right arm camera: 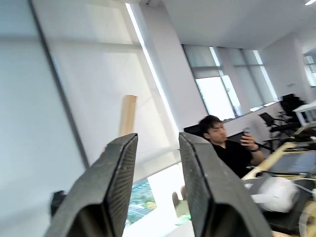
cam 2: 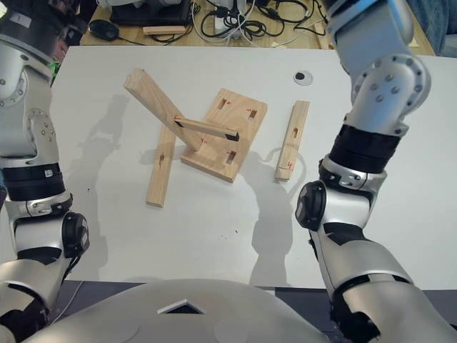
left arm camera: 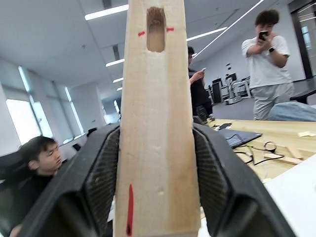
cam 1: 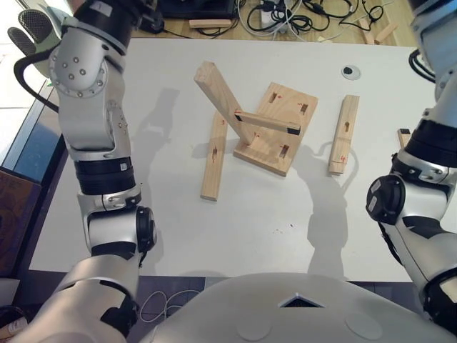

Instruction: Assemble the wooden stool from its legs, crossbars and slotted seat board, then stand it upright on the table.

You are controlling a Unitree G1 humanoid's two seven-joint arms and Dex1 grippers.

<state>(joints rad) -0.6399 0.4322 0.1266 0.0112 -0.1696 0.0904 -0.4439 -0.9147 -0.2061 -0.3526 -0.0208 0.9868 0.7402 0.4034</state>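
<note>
The slotted seat board (cam 1: 265, 156) lies flat at the table's middle. A wooden leg (cam 1: 221, 96) stands tilted in one of its slots, leaning to the far left, with a crossbar (cam 1: 268, 123) joined to its side and reaching over the board. One loose leg (cam 1: 213, 161) lies left of the board, another (cam 1: 344, 134) to its right. In the left wrist view my left gripper (left arm camera: 157, 129) is shut on a further slotted leg (left arm camera: 155, 74) with red marks, held up in the air. My right gripper (right arm camera: 158, 138) is raised and open, with nothing between its fingers.
A small round dark cap (cam 1: 350, 71) lies at the table's far right. A short wood piece (cam 1: 403, 134) shows by my right arm at the table's right side. Cables and wood offcuts (cam 1: 211, 23) lie beyond the far edge. The near part of the table is bare.
</note>
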